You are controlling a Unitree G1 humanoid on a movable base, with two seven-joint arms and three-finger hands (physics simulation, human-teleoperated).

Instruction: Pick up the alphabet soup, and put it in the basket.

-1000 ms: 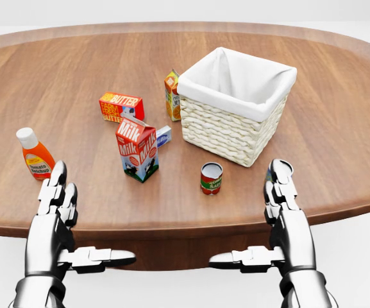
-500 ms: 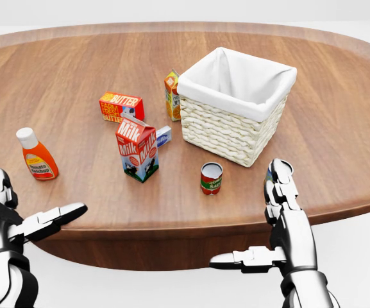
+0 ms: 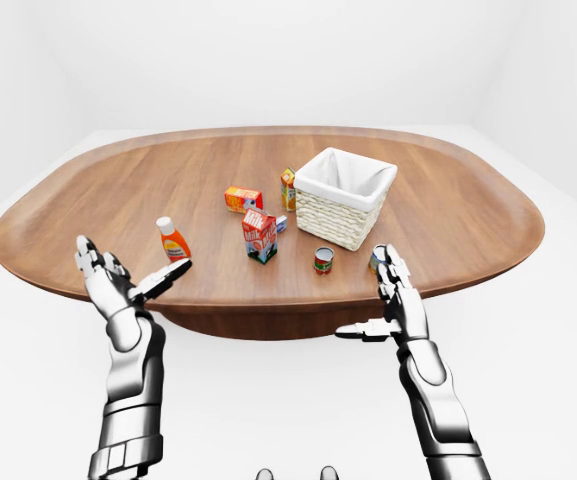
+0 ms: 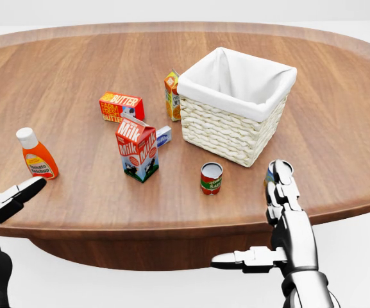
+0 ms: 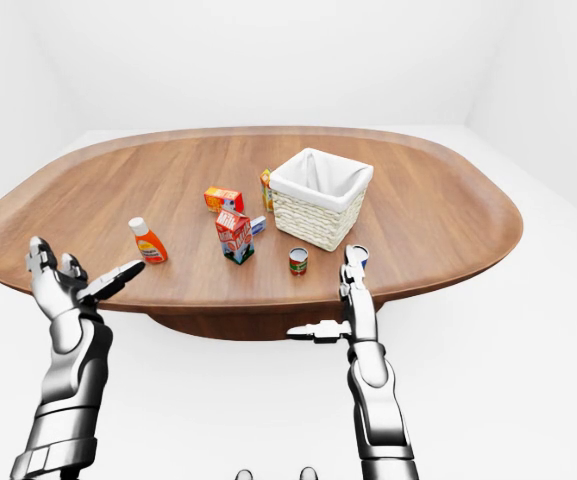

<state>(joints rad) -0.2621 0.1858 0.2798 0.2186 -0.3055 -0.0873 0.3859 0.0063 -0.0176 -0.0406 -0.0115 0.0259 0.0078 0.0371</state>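
Two cans stand on the wooden table point(image 4: 75, 77). A red and green can point(image 4: 211, 178) stands alone below the basket. The second can point(image 5: 360, 255) shows bluish and is mostly hidden behind my right fingertips; I cannot read either label. The wicker basket point(image 4: 233, 125) with a white liner is upright and empty, above and right of the red can. My right hand point(image 4: 255, 221) is open at the table's near edge, right of the red can and touching nothing. My left hand point(image 3: 128, 272) is open, held off the table's left near edge, empty.
A milk carton point(image 4: 137, 149) stands left of the red can, with a small blue box point(image 4: 164, 135) behind it. A butter box point(image 4: 120, 106), an orange juice carton point(image 4: 172, 95) and a ketchup bottle point(image 4: 36, 154) are also on the table.
My left hand has swung out to the left, from beside the ketchup bottle to the left edge of the head view. The right hand and the objects have stayed put.
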